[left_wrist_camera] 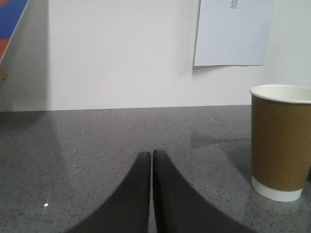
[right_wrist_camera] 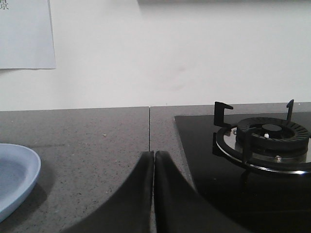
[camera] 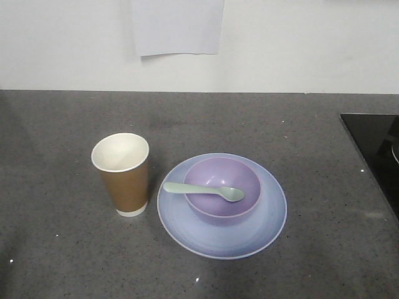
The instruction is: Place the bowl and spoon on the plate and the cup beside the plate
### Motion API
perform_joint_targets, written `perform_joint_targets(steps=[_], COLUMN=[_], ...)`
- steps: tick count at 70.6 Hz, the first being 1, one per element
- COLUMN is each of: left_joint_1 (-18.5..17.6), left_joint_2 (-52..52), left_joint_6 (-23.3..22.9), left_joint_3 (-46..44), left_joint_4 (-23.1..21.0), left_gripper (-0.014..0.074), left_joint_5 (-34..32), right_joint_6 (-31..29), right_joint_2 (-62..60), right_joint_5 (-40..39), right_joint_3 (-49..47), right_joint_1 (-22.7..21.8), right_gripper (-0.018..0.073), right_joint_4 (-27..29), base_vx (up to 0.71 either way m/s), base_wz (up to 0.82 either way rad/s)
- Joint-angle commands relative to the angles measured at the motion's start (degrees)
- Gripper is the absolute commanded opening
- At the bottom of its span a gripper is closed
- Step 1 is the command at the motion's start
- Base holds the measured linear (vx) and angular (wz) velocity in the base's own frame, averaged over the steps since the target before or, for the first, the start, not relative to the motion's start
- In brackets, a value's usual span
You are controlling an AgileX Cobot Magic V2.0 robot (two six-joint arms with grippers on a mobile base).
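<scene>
On the grey counter, the pale blue plate [camera: 187, 230] carries the lavender bowl [camera: 215, 208], and the mint-green spoon [camera: 202, 190] lies across the bowl's rim with its scoop inside. The brown paper cup [camera: 124, 177] stands upright just left of the plate, apart from it. Neither gripper shows in the front view. In the left wrist view my left gripper [left_wrist_camera: 152, 154] is shut and empty, low over the counter, with the cup [left_wrist_camera: 281, 143] to its right. My right gripper [right_wrist_camera: 154, 154] is also shut and empty, the plate's edge [right_wrist_camera: 17, 177] at its left.
A black glass hob [camera: 377, 146] with a gas burner and pan support [right_wrist_camera: 265, 138] lies at the counter's right end. A white wall backs the counter, with a paper sheet [camera: 177, 26] taped to it.
</scene>
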Motion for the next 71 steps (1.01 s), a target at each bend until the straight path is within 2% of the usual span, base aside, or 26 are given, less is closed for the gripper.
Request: perform_joint_targets(steps=[1,9,27,71], left_joint_1=[0.0,0.0,0.0,0.0], left_joint_2=[-0.8,-0.8,-0.8,-0.8], left_joint_6=[-0.1,-0.1,-0.1,-0.1], left_joint_3=[-1.0,-1.0,-1.0,-1.0], left_joint_4=[-0.5,-0.5,-0.5,-0.5], left_gripper=[-0.0008,-0.0008,-0.0008,-0.0008], left_joint_5=[-4.5,-4.5,-4.5,-4.5], right_joint_6=[-1.7,-3.3,-3.3,-3.3], right_joint_2=[-0.5,-0.5,-0.5,-0.4], right_joint_5=[-3.6,-3.5,-1.3,-1.2], right_joint_3=[0.6,0.6,0.6,0.6], right_joint_1=[0.0,0.0,0.0,0.0], right_gripper=[-0.0006,-0.0006,-0.0006,-0.0006], right_joint_4=[-0.6,-0.2,-0.2,-0.4], base_vx=[0.00,0.00,0.00,0.00], base_wz=[0.00,0.00,0.00,0.00])
